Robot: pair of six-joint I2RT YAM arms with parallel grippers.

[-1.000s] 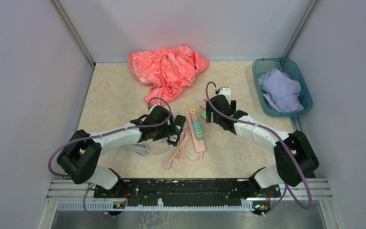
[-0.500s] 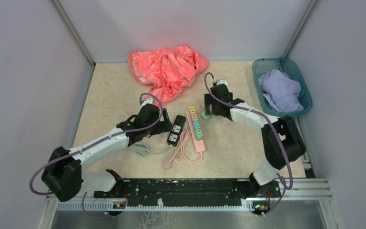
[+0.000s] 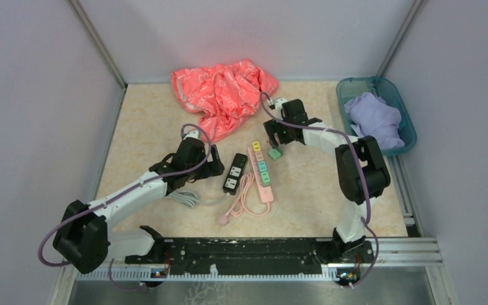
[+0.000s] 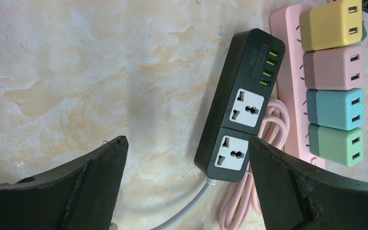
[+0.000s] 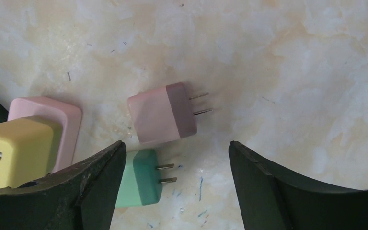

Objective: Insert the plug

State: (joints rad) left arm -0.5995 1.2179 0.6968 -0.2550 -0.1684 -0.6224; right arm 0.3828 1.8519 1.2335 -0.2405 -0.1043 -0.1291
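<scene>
Overhead camera looks down from behind; both close, downward wrist cameras share the pink strip [image 4: 287, 52].

Green plug [image 5: 141, 179] partly behind right fingers [image 5: 52, 201]

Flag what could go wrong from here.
1. The pink plug and green plug lie close together under the open right gripper; closing may catch both.
2. Their prongs lie sideways, but the black power strip has upward-facing sockets; a skewed grasp could misalign them.
3. The open left gripper is not holding that strip, so it might slide.
</scene>
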